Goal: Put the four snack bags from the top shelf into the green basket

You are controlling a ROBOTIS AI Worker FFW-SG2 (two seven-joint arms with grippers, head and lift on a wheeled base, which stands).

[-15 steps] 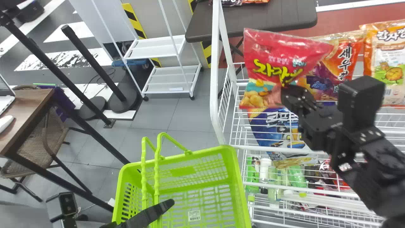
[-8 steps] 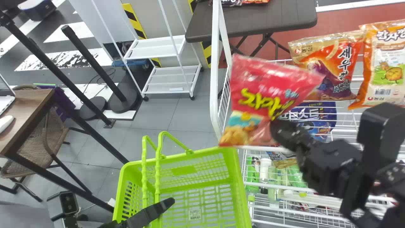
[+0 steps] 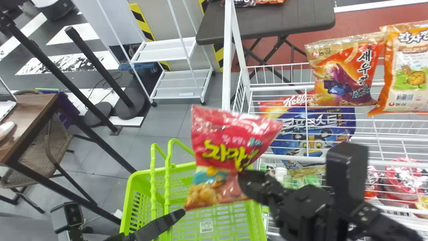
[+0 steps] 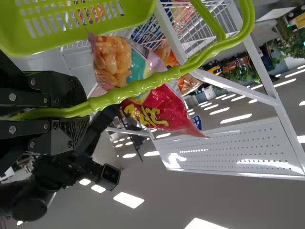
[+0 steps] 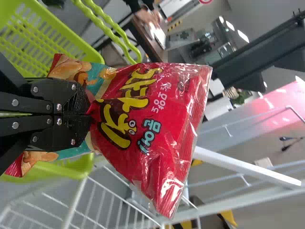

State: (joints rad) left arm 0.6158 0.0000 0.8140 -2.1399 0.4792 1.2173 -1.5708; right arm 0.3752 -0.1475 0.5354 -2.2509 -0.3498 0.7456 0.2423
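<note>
Head view, reading left to right with 12 at the top edge: down at 7 o'clock the left gripper point(image 4: 87, 112) is clenched around one of the handles point(image 3: 166, 180), which imo is what should steady the green basket point(image 3: 128, 197) between 6 and 7. Red snack bag point(image 3: 230, 150) is toward 5, tilted, in front of the basket's far side, pinched near its lower part by the right gripper point(image 5: 89, 114). I'd centre it right of those handles first, then lower it well below the rim before letting go, otherwise a corner could snag or the bag could flop outside. Go gently, thin film probably crumples under a hard squeeze. The orange bag point(image 3: 347, 73) at 2 and the potato one point(image 3: 411, 75) toward 3 are on the top shelf point(image 3: 277, 88), so leave room for those too
</note>
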